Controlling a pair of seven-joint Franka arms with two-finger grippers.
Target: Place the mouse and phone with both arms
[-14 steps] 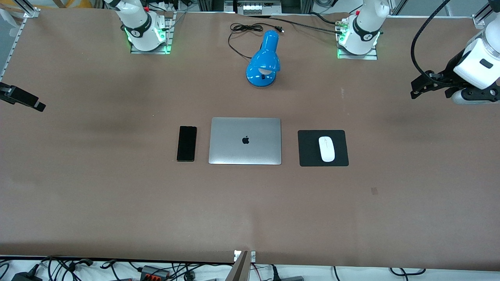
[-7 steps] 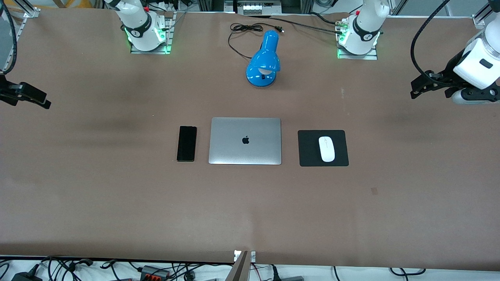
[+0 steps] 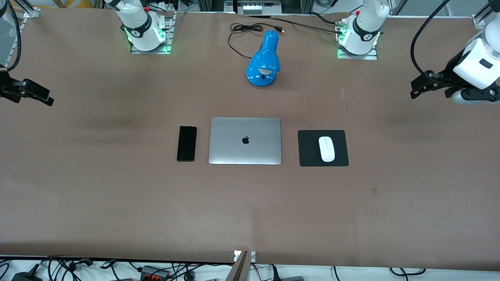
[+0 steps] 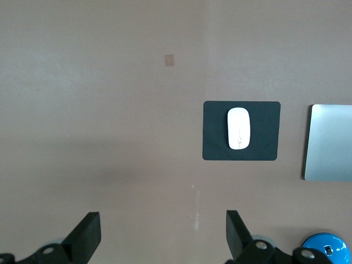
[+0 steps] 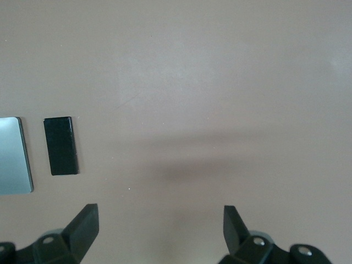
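The white mouse [image 3: 326, 148] lies on a square black pad [image 3: 308, 154] beside the closed silver laptop [image 3: 245, 141], toward the left arm's end of the table; it also shows in the left wrist view [image 4: 238, 128]. The black phone [image 3: 186, 143] lies flat beside the laptop toward the right arm's end, and shows in the right wrist view [image 5: 60, 145]. My left gripper [image 3: 420, 86] is open and empty, high over bare table at the left arm's end [image 4: 163, 231]. My right gripper [image 3: 37, 97] is open and empty, over bare table at the right arm's end [image 5: 159, 228].
A blue desk lamp [image 3: 264, 60] lies farther from the front camera than the laptop, its black cord [image 3: 242, 33] looped toward the arm bases. The brown table [image 3: 117, 203] is bare nearer the front camera.
My right gripper has moved a little farther in over the table from its end and slightly up in the view. The left gripper, mouse and phone have not moved.
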